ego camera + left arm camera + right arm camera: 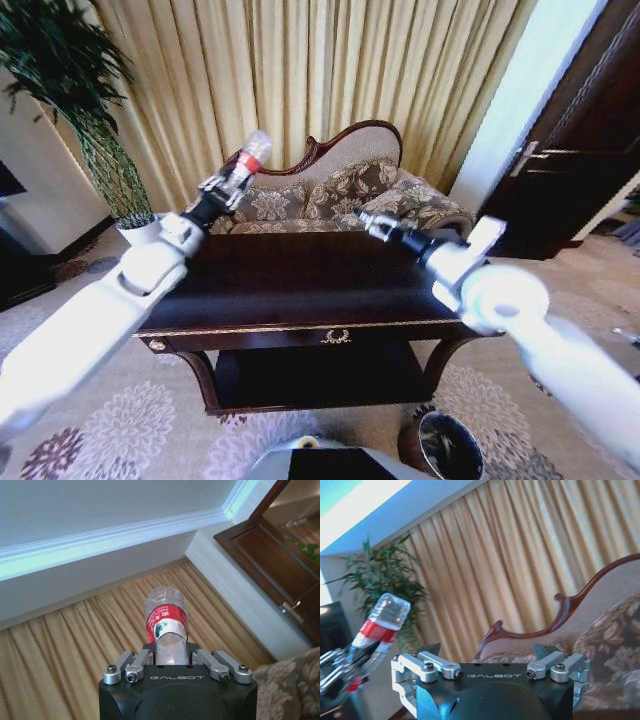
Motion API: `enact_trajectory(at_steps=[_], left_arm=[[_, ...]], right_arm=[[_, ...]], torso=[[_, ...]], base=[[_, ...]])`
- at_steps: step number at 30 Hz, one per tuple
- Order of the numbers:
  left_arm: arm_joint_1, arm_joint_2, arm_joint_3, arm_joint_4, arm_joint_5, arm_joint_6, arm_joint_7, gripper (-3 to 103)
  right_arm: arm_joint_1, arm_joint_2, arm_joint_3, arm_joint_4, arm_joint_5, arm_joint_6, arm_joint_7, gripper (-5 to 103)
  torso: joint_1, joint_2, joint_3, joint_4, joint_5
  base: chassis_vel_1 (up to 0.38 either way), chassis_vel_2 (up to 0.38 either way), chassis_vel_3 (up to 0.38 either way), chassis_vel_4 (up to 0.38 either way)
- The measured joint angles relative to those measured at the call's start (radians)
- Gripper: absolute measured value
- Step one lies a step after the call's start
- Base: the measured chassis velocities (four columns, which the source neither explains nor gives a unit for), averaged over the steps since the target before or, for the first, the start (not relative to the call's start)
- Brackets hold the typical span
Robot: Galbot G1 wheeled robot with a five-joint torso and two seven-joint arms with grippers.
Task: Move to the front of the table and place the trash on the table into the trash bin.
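Note:
My left gripper (230,183) is raised above the table's (300,290) far left corner, shut on a clear plastic bottle (250,155) with a red label, the trash. The bottle (166,616) sticks out upward from between the fingers, its bottom end outermost. The right wrist view also catches this bottle (381,625) held in the left gripper (342,665). Over the table's far right side, my right gripper (365,222) hovers open with nothing in it, its fingers spread wide (487,652). The round dark trash bin (450,447) stands on the carpet by the table's front right leg.
A floral sofa (330,195) with a carved back stands behind the table, in front of gold curtains. A tall plant in a white pot (140,228) is at the far left. A dark wooden door (575,150) is at the right. My base (310,460) faces the table front.

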Motion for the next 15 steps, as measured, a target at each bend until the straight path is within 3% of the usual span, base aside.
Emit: enact_trajectory(at_steps=[6,15], left_arm=[[-0.09,-0.091,0.108,0.002,-0.004,0.064,-0.032,28],[-0.182,-0.115,0.226,0.029,-0.007,0.086,-0.043,28]], right_arm=[[0.105,0.002,-0.07,-0.102,-0.002,-0.009,-0.042,100],[0.309,0.081,-0.201,-0.21,0.009,-0.019,-0.082,100]], torso=[[0.0,0.0,0.0,-0.0006,0.0004],[0.0,0.0,0.0,0.0003,-0.0002]], base=[[0.0,0.0,0.0,0.0],[0.0,0.0,0.0,0.0]])
